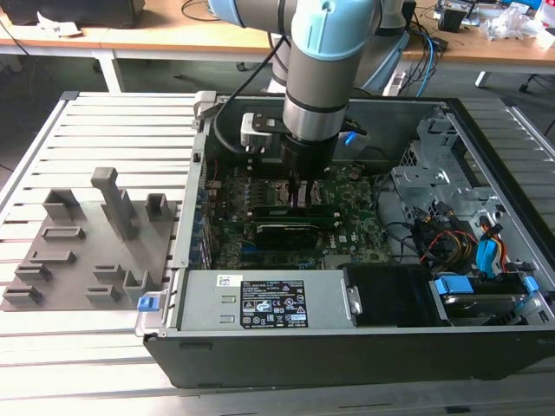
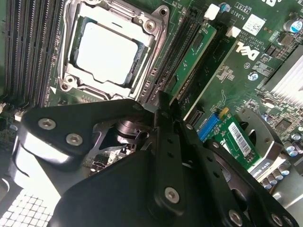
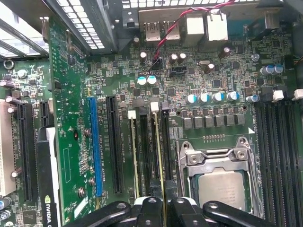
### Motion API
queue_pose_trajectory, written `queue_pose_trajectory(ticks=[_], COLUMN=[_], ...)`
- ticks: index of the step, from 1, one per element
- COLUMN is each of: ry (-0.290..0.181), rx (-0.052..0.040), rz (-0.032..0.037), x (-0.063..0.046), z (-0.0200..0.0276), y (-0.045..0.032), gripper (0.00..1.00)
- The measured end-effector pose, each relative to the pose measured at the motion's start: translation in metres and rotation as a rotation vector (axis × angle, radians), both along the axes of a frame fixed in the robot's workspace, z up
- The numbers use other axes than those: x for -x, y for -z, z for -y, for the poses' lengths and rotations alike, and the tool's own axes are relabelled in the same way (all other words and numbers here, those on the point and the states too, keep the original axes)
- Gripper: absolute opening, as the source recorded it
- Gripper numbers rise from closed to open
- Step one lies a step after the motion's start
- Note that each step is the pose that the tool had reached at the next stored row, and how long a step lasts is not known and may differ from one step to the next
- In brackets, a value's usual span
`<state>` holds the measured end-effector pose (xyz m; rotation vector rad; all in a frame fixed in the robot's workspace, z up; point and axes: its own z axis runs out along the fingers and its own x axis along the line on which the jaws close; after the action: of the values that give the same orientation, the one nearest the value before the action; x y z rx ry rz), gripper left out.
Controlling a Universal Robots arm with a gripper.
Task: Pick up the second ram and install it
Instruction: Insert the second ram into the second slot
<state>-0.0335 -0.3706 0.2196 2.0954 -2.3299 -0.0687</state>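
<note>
Gripper [image 3: 163,208] low inside the open computer case [image 1: 486,347], fingers clenched on the second ram [image 3: 161,156], stick standing on edge in a motherboard [image 3: 218,71] slot directly beneath the fingertips, processor socket [image 3: 220,182] just beside, gray fixture block [image 1: 87,251] well apart outside the case.

An open desktop computer case [image 1: 347,347] lies on a slatted metal workbench [image 1: 104,130] beside a gray fixture block [image 1: 95,251] in a robotics lab, where wooden desks [image 1: 165,39] strewn with cables [image 1: 425,52] line the back and a robot arm [image 1: 321,78] reaches into the case.
</note>
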Motion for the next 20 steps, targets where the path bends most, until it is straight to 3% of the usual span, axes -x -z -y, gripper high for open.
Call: queue_pose_trajectory(ticks=[7,9,10,11,13,14,15,20], ry=[0.0,0.0,0.0,0.0,0.0,0.0,0.0,0.0], rx=[0.0001,0.0,0.0008,0.0042,0.0256,0.0438,0.0678,0.0697], rz=[-0.0002,-0.0002,-0.0002,-0.0002,-0.0002,-0.0002,-0.0002,-0.0002], x=[0.001,0.001,0.001,0.001,0.001,0.001,0.001,0.001], z=[-0.0001,-0.0001,-0.0002,-0.0003,-0.0025,-0.0043,-0.0065,-0.0065], y=[0.0036,0.004,0.0029,-0.0079,-0.0256,-0.0341,-0.044,-0.0455], gripper=[0.14,0.22,0.22,0.22,0.22,0.2,0.11,0.11])
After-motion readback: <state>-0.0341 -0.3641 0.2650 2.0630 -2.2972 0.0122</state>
